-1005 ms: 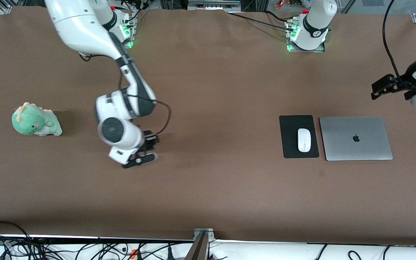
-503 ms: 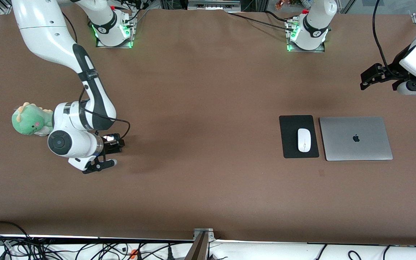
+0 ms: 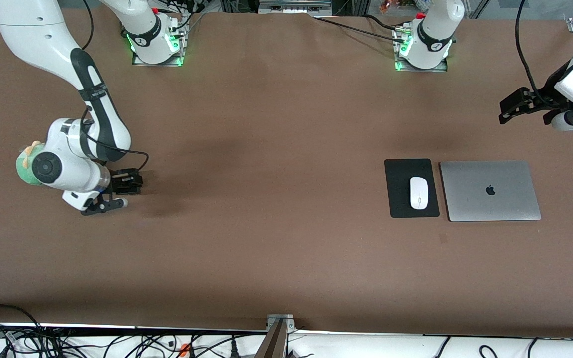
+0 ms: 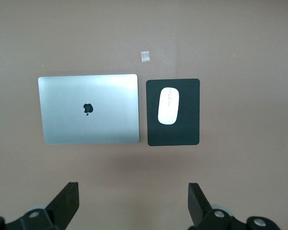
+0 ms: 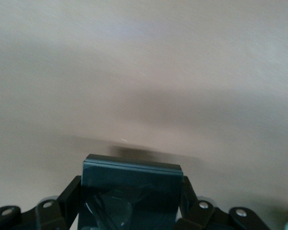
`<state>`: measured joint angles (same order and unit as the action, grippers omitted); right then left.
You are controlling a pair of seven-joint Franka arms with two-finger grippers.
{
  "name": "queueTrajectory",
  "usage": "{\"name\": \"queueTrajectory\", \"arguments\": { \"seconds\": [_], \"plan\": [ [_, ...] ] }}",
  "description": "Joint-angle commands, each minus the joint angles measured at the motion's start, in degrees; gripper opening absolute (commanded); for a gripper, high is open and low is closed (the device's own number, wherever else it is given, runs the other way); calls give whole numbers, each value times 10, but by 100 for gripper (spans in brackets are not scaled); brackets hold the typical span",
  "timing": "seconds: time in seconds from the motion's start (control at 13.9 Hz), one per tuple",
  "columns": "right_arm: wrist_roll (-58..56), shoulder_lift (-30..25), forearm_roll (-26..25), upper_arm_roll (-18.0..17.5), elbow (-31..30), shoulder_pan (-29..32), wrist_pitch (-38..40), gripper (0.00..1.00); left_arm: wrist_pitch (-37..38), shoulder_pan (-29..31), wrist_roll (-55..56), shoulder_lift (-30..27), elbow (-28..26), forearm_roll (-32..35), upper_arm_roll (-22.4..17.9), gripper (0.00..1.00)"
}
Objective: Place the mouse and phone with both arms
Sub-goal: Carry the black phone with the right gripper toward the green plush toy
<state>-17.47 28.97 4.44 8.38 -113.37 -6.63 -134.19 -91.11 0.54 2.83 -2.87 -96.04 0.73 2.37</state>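
The white mouse (image 3: 419, 193) lies on a black pad (image 3: 398, 174) beside a closed silver laptop (image 3: 489, 190); it also shows in the left wrist view (image 4: 168, 106). My right gripper (image 3: 126, 183) is shut on the black phone (image 5: 129, 189) and holds it low over bare table beside the green plush toy. Its fingers (image 5: 71, 192) press the phone's two sides. My left gripper (image 3: 513, 109) is open and empty, up in the air over the table near the left arm's end, with the laptop and the pad in its wrist view.
A green plush dinosaur (image 3: 24, 164) sits near the right arm's end, mostly hidden by the right wrist. A small pale mark (image 4: 144, 56) lies on the brown cloth close to the pad. Cables run along the table's front edge.
The right arm has swung toward its own end of the table with the phone and now covers most of the plush toy. The left gripper has shifted only slightly.
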Motion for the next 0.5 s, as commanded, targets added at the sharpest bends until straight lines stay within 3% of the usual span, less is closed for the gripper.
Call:
{"name": "queueTrajectory", "arguments": {
  "seconds": [0.0, 0.29, 0.43],
  "plan": [
    [-33, -30, 15, 22, -46, 2, -41, 27, 1, 5, -7, -4, 5, -12, 2, 100],
    [-34, -30, 89, 33, -100, 3, -150, 27, 2, 5, -6, -5, 5, -11, 1, 100],
    [-44, -28, 99, 33, -117, 3, -183, 27, 2, 6, -6, -4, 5, -11, 1, 100]
  ]
}}
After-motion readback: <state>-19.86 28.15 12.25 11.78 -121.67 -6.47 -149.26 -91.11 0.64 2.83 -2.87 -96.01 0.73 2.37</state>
